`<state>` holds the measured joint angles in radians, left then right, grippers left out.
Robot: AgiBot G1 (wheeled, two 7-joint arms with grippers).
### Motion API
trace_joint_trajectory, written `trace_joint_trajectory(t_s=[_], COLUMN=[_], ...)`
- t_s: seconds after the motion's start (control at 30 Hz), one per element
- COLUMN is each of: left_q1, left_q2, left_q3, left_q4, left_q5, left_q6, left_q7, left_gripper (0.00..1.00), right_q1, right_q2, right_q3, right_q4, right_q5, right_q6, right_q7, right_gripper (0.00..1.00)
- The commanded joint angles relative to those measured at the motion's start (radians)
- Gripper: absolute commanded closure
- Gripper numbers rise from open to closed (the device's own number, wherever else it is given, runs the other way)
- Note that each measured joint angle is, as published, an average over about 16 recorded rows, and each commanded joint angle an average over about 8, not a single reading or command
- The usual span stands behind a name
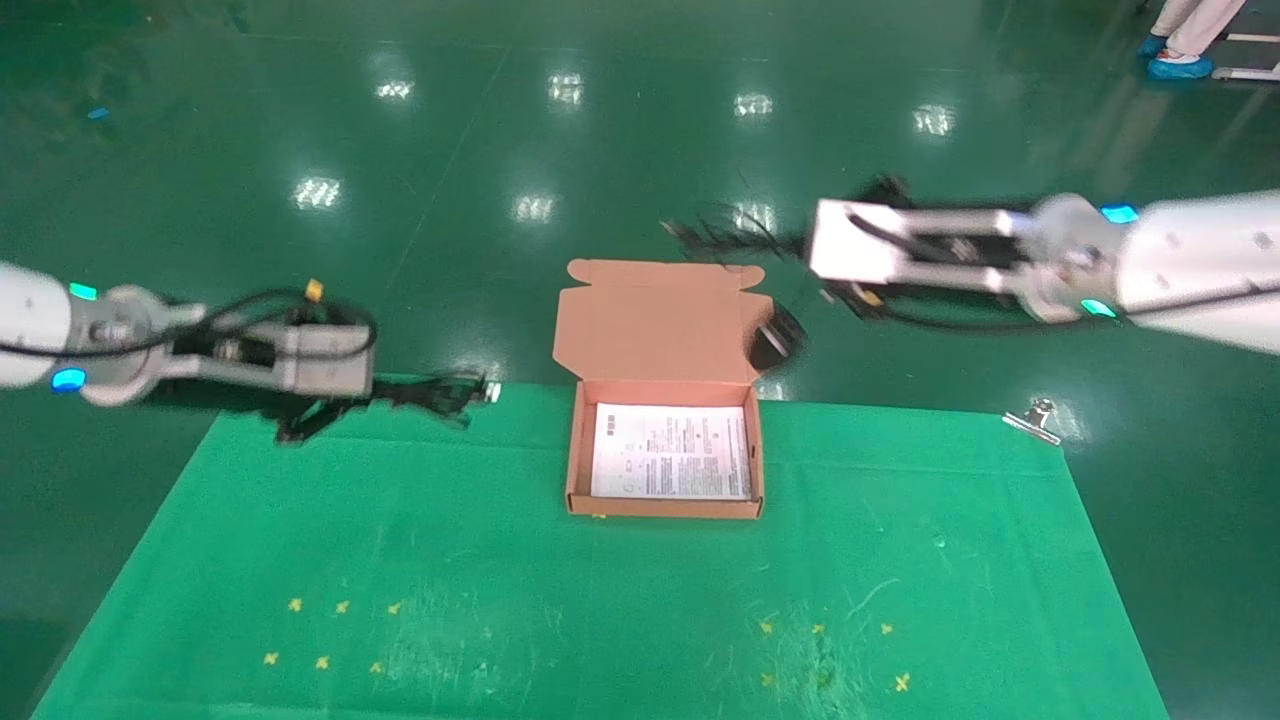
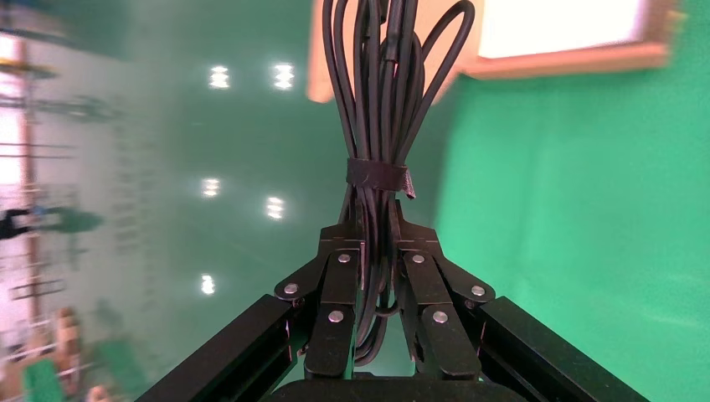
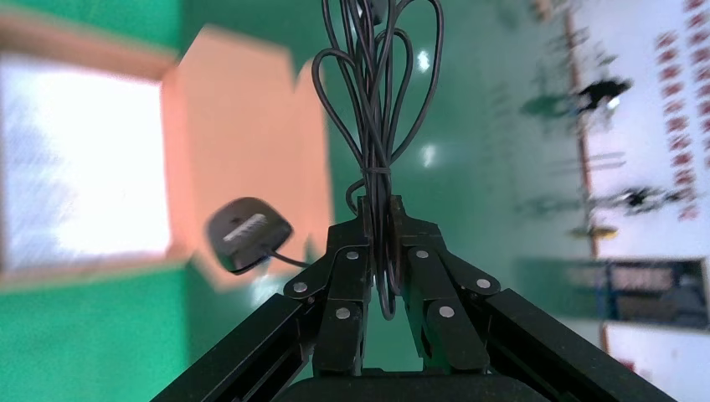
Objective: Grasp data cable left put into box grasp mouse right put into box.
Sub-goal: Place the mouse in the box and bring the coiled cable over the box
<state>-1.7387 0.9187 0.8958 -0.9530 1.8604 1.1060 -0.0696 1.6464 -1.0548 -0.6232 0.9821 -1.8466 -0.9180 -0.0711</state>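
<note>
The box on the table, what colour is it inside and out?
The box is salmon-orange cardboard, lined with a white printed sheet. The head view shows it best.

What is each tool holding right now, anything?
Left tool: closed on the data cable bundle, left of the box.
Right tool: closed on the mouse cord; the mouse dangles below.

Industrial robot test hall, glossy green epoxy floor [image 1: 620, 130] mirroring rows of ceiling lights, green mat [image 1: 600, 600] with yellow cross marks, person in blue shoe covers [image 1: 1180, 66], wall posters [image 3: 670, 109] opposite
</note>
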Motion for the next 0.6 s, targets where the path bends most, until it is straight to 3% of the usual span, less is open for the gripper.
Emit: trace_joint_trajectory(t_s=[0.03,0.33,0.6], left_q1=[-0.008,-0.051,-0.078], left_q2=[0.005,0.065,0.086], left_q3=[-0.009,-0.031,-0.043], left_q4=[-0.024,0.005,0.031], left_q5=[0.005,0.034,0.041], left_q6=[-0.026,-0.135,-0.173], left_q7=[-0.015,-0.008,-0.001], left_gripper=[1.00,1.00,1.00], right_q1=[0.021,0.128,0.179], right_q2=[-0.038,-0.208,-0.266], right_q3=[0.006,0.029,0.046], right_q4=[-0.026,-0.261,-0.386], right_q5=[0.015,0.089,0.133], right_q6=[0.022,0.093,0.100], right_q7=[-0.021,-0.184,-0.272], right_gripper=[1.00,1.00,1.00])
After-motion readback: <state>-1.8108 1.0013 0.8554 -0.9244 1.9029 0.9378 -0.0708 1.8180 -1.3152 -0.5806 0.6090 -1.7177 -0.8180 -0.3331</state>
